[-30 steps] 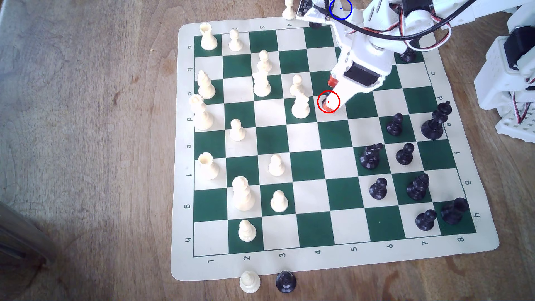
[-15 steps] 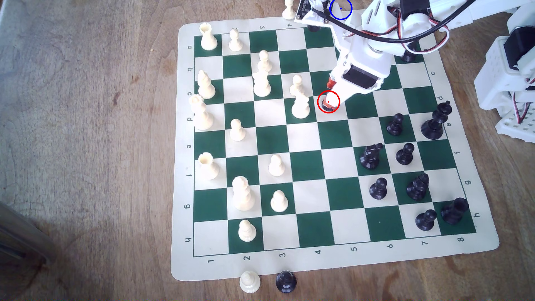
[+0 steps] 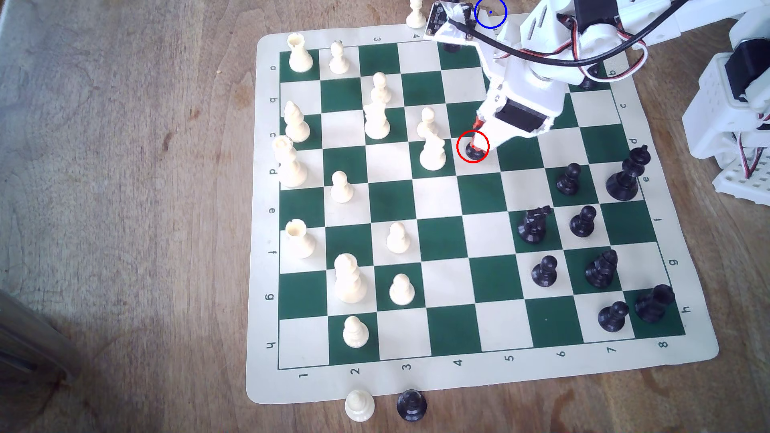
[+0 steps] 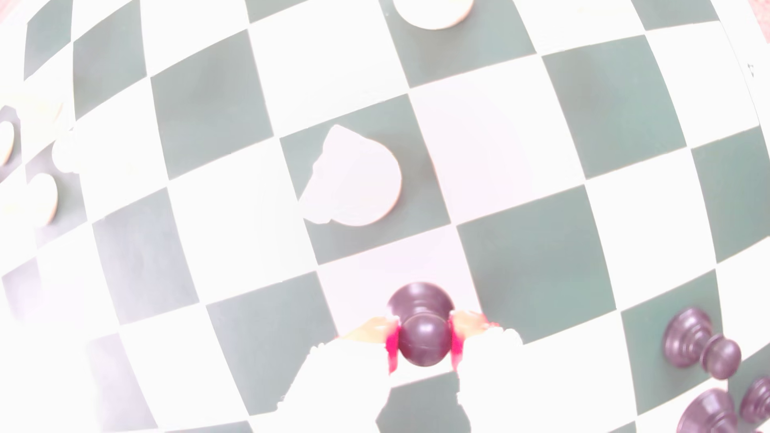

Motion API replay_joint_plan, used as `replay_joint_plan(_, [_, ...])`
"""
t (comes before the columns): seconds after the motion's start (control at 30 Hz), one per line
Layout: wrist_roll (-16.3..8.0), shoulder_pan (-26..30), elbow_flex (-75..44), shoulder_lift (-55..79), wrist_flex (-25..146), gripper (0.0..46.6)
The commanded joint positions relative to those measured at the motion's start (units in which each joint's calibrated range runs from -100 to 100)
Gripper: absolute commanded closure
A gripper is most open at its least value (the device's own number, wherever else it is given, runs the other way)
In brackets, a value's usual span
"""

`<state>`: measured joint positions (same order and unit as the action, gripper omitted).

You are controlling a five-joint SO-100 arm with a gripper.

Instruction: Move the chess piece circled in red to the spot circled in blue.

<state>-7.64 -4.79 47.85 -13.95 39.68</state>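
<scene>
The black pawn (image 3: 473, 153) stands on a light square inside the red circle, near the middle of the board's far half. My gripper (image 3: 475, 143) comes down on it from the exterior view's right. In the wrist view the two red pads (image 4: 391, 349) press on either side of the pawn's ball head (image 4: 425, 341), so my gripper (image 4: 425, 347) is shut on it. The pawn's base (image 4: 418, 299) still looks set on the square. The blue-circled spot (image 3: 490, 12) is bare wood just past the board's far edge, partly beside my arm.
A white knight (image 3: 432, 154) stands one square to the exterior view's left of the pawn, with a white pawn (image 3: 428, 120) behind it. A white pawn (image 3: 416, 14) sits off the board near the blue circle. A black piece (image 3: 452, 46) is half hidden under my wrist camera.
The gripper's red jaw has swung in toward the pawn and closed on its head. The arm shifted slightly; the pawn's dark base now shows more inside the red circle.
</scene>
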Motion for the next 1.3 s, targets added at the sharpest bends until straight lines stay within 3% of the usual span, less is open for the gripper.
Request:
replay_joint_plan(0.0, [0.39, -0.88, -9.5, -6.59, 11.51, 46.4])
replay_joint_plan(0.2, [4.2, -8.23, -22.74, -12.54, 24.36, 46.4])
replay_joint_plan(0.23, [6.06, -12.06, -23.01, -12.7, 23.46, 46.4])
replay_joint_plan(0.37, [9.52, -20.74, -21.2, -11.01, 20.02, 46.4])
replay_joint_plan(0.5, [11.58, -27.78, -19.11, -5.32, 10.77, 46.4])
replay_joint_plan(0.7, [11.97, -30.76, -17.57, 5.63, 1.19, 46.4])
replay_joint_plan(1.27, [12.45, -31.3, -18.93, 13.61, -1.43, 46.4])
